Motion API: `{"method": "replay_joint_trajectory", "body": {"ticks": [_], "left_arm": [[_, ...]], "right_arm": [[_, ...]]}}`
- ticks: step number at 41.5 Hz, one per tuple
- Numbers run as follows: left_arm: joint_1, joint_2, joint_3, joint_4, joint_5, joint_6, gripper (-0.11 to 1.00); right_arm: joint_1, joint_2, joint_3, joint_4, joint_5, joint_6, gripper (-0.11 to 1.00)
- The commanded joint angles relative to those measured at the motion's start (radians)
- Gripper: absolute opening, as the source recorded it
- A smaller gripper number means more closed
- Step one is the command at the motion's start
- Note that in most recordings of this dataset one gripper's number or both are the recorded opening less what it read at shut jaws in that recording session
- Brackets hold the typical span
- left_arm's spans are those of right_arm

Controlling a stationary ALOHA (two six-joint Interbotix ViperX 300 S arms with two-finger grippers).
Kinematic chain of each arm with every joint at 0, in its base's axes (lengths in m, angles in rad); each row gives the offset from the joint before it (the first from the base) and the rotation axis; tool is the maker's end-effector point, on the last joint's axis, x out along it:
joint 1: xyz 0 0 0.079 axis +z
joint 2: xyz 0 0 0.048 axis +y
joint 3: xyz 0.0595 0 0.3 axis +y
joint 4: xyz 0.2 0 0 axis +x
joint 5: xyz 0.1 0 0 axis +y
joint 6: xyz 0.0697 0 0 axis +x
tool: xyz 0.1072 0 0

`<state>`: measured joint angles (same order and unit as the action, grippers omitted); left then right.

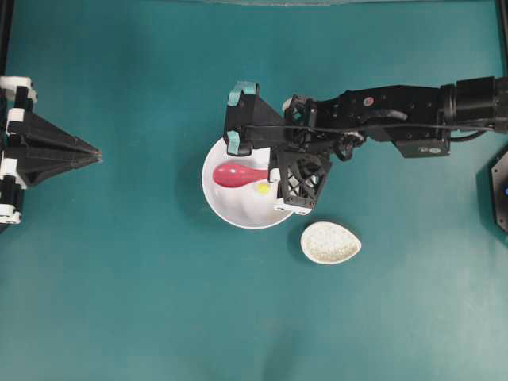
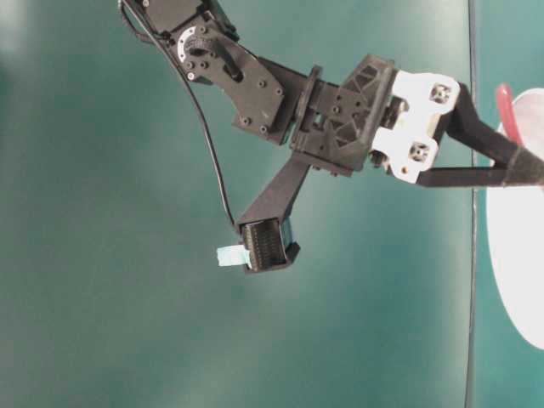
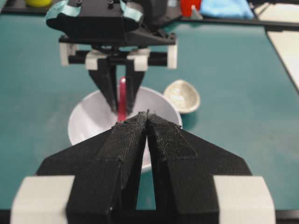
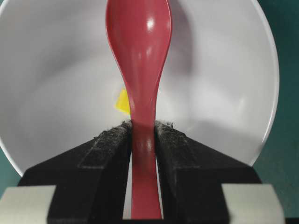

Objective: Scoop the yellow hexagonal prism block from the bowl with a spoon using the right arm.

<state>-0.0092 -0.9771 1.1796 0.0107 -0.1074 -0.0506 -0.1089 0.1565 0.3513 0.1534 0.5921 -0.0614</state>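
- Landmark: the bowl (image 1: 230, 208), a plain white dish on the teal table (image 1: 119, 302); all positions below are given relative to it.
- The right gripper (image 4: 142, 133) hangs over the bowl's right rim, its pads pinching the handle of the spoon (image 4: 140, 56). The grip sits well forward on the handle, probably so the scoop can be held steady in the bowl while the fingers are over it.
- The spoon's scoop lies inside the bowl, reaching toward its left side in the overhead view, hollow face up and empty.
- The yellow hexagonal prism block (image 1: 263, 188) rests on the bowl's floor, just beside the spoon's neck and behind the scoop. By this reading the scoop must be drawn back and dipped under the block; the scooping is not yet done.
- The left gripper (image 3: 147, 122) is parked well left of the bowl, tips pressed together and holding nothing, clear of the working arm.
- A speckled spoon rest (image 1: 331, 243) sits vacant just outside the bowl's lower right.
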Motion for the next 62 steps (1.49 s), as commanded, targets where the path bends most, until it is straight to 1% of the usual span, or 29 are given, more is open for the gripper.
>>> {"method": "replay_joint_trajectory", "body": {"ticks": [1, 12, 20, 32, 35, 42, 47, 55, 62], "left_arm": [[0.002, 0.006, -0.028, 0.002, -0.012, -0.002, 0.08], [0.002, 0.005, -0.028, 0.002, -0.014, -0.002, 0.08], [0.002, 0.005, -0.026, 0.002, -0.012, -0.002, 0.08], [0.002, 0.005, -0.028, 0.003, -0.011, -0.002, 0.08], [0.002, 0.006, -0.028, 0.003, -0.011, -0.002, 0.08], [0.002, 0.006, -0.028, 0.003, -0.012, -0.002, 0.08], [0.002, 0.006, -0.028, 0.003, -0.012, -0.002, 0.08], [0.002, 0.006, -0.026, 0.003, -0.012, -0.002, 0.08], [0.002, 0.008, -0.028, 0.003, -0.012, -0.002, 0.08]], "right_arm": [[-0.002, -0.029, -0.012, 0.0, -0.003, 0.0, 0.22], [-0.008, -0.092, -0.025, -0.003, 0.044, -0.002, 0.23], [-0.011, -0.164, -0.026, -0.018, 0.097, -0.002, 0.23], [-0.011, -0.262, -0.028, -0.018, 0.247, 0.005, 0.23], [-0.011, -0.272, -0.032, -0.018, 0.288, 0.021, 0.22], [-0.02, -0.256, -0.06, -0.018, 0.411, 0.095, 0.23], [-0.02, -0.247, -0.08, -0.018, 0.476, 0.12, 0.23], [-0.02, -0.233, -0.117, -0.018, 0.551, 0.14, 0.23], [-0.02, -0.186, -0.184, -0.018, 0.67, 0.178, 0.23]]}}
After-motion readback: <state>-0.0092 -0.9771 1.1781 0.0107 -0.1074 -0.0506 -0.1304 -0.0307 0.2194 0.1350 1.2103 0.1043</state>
